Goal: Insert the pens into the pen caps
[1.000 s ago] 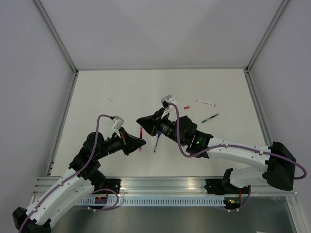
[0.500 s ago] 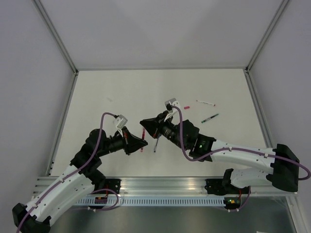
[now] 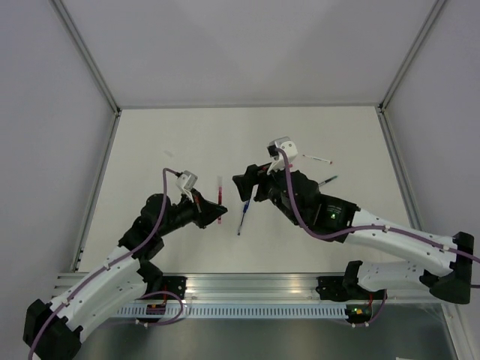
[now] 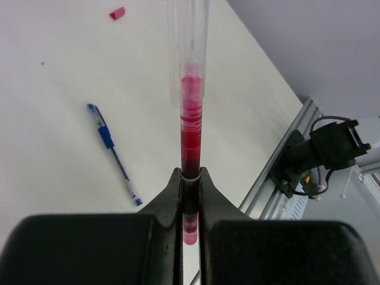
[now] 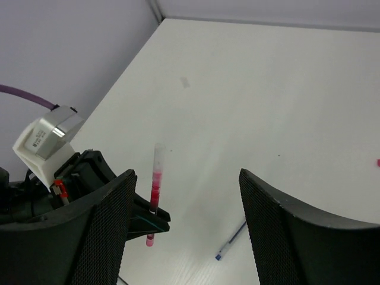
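My left gripper (image 3: 213,213) (image 4: 190,176) is shut on the lower part of a red pen (image 3: 219,196) (image 4: 190,130), which stands out past the fingertips. A wider clear sleeve (image 4: 187,53) covers the pen's far end. My right gripper (image 3: 244,184) (image 5: 185,178) is open and empty, its wide jaws apart from the red pen (image 5: 155,184), which shows just beside its left finger. A blue pen (image 3: 244,216) (image 4: 113,151) (image 5: 231,240) lies on the table between the arms. A small red pen cap (image 4: 117,12) lies farther back.
A dark green pen (image 3: 324,182) and a white pen with red ends (image 3: 319,159) lie on the table (image 3: 187,142) to the right, behind the right arm. Metal frame rails border the white table on the left, right and near sides.
The right gripper has opened and drawn back to the right, away from the red pen. The left gripper has carried the red pen slightly farther from the arm bases.
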Controlling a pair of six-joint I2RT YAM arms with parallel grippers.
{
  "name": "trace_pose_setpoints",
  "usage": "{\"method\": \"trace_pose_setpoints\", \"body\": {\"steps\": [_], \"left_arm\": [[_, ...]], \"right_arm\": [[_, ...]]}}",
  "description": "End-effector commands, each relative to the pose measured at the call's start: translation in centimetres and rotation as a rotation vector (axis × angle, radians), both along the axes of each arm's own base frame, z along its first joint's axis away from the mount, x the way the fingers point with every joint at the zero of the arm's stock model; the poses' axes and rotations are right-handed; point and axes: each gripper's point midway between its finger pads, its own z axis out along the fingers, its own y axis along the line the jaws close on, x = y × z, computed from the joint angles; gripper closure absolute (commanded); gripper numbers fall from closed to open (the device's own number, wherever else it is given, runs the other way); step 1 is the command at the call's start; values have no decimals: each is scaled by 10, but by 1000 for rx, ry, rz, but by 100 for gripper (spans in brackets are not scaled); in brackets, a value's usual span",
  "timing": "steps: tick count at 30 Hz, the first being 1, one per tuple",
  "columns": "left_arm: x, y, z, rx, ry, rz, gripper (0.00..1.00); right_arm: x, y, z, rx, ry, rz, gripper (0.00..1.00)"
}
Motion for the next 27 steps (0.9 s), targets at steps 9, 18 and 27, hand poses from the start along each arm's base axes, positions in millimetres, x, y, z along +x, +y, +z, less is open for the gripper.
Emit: {"method": "trace_pose_setpoints", "body": {"steps": [9, 18, 27], "left_arm": [[57, 17, -94, 324, 305, 263, 98], [59, 16, -152, 464, 471, 258, 98], [52, 13, -181, 539, 570, 216, 98]], "right_arm": [[-15, -98, 9, 43, -62, -132, 20], [-31, -113, 8, 60, -99, -70, 19], [-35, -117, 6, 44, -109, -56, 19]]}}
